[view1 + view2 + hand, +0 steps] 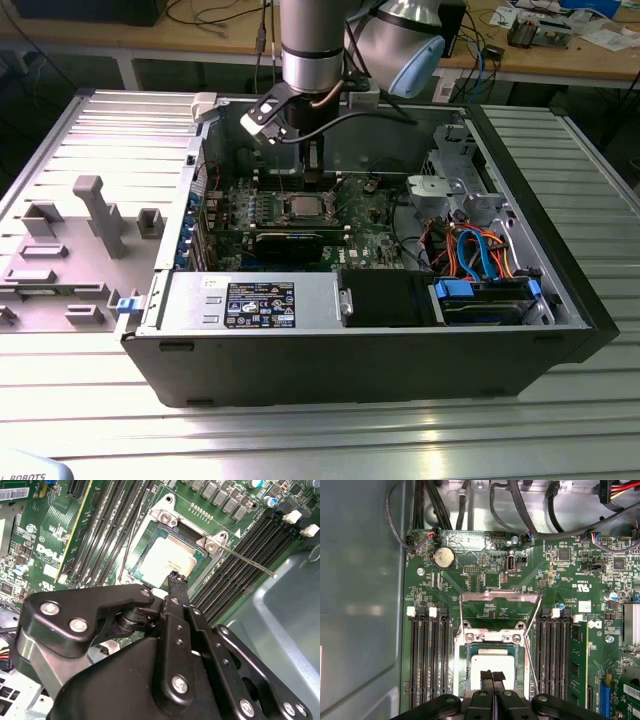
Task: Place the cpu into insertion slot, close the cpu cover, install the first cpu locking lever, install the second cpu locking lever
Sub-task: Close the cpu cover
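Observation:
The cpu point(492, 661) lies flat in the insertion slot point(460, 666) on the green motherboard; its silver-grey top also shows in the second wrist view point(167, 559). The cpu cover point(500, 595) stands raised at the socket's far side, with the board visible through its window. My gripper point(492, 676) is shut with nothing between its black fingers point(178, 580), and hangs just over the cpu's near edge; contact cannot be told. One thin locking lever point(250, 562) sticks out free beside the socket, and another point(128, 545) runs along the opposite side. In the exterior view the gripper point(313, 183) reaches down into the case above the socket point(303, 208).
Black memory slots point(427, 655) flank the socket on both sides. A graphics card point(288, 240) lies in front of it, and a power supply point(250, 300) fills the case's front. Drive bays with cables point(480, 260) sit at the exterior view's right, grey fixtures point(95, 215) at its left.

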